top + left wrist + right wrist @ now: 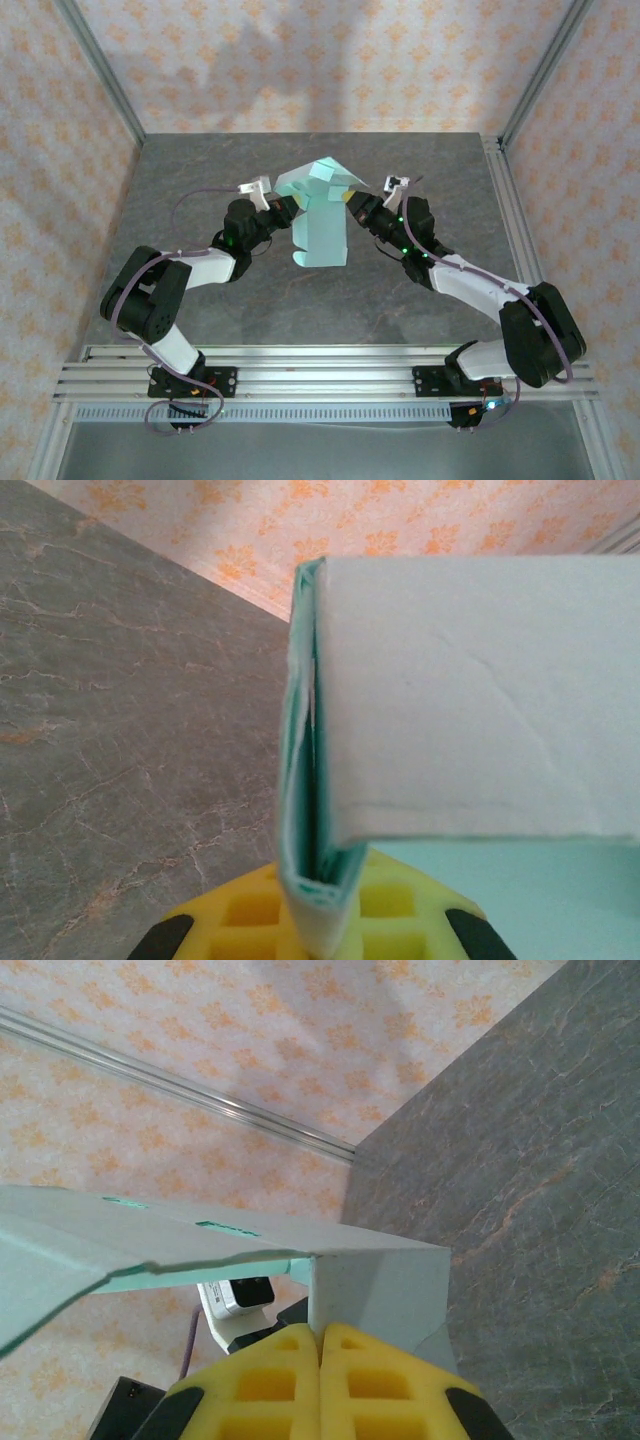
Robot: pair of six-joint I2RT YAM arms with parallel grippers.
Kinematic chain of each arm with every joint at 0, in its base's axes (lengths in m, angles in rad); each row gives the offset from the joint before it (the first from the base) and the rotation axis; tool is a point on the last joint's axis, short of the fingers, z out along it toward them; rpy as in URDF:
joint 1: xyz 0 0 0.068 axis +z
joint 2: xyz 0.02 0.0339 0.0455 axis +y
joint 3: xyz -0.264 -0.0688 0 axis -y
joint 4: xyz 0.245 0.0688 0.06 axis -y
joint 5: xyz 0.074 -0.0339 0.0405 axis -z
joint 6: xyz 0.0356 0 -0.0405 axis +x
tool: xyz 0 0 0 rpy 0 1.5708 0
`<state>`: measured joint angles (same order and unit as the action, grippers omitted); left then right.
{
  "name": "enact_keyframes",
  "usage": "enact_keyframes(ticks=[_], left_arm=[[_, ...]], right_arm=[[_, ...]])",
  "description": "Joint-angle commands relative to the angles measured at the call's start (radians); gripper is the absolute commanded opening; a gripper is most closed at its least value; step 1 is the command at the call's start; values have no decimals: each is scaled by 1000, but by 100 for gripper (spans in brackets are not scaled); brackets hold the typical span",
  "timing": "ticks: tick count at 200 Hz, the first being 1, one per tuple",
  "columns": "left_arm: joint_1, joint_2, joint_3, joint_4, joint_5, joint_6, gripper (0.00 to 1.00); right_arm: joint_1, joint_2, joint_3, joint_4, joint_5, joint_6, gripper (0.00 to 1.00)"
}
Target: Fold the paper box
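Observation:
The paper box (pixel 320 228) is pale mint-blue card, partly folded and held up over the middle of the table between both arms. My left gripper (pixel 287 208) is shut on its left side; in the left wrist view the yellow pads (pixel 400 920) pinch a doubled fold of the paper box (pixel 470 700), and my left gripper (pixel 318 920) points along that fold. My right gripper (pixel 353 206) is shut on the right side. In the right wrist view my right gripper (pixel 321 1360) clamps a short side flap of the paper box (pixel 385 1280), whose wide panel stretches off to the left.
The grey marbled table (pixel 200 180) is enclosed by patterned orange walls (pixel 60 120) with metal corner posts (pixel 540 70). An aluminium rail (pixel 320 365) carrying both arm bases runs along the near edge. The left arm's wrist camera (pixel 236 1294) sits just behind the held flap.

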<state>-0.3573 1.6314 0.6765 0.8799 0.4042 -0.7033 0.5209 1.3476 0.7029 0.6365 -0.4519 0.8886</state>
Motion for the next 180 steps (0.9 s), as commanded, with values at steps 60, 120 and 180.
enact_keyframes(ticks=[60, 120, 180], left_arm=[[-1, -27, -23, 17, -43, 16, 0], [7, -50, -18, -113, -165, -2, 0], [33, -53, 10, -177, -34, 21, 0]], right_arm=[[4, -110, 8, -94, 82, -88, 52], [5, -245, 99, -383, 127, -283, 63], [-28, -253, 330, -779, 192, -581, 57]])
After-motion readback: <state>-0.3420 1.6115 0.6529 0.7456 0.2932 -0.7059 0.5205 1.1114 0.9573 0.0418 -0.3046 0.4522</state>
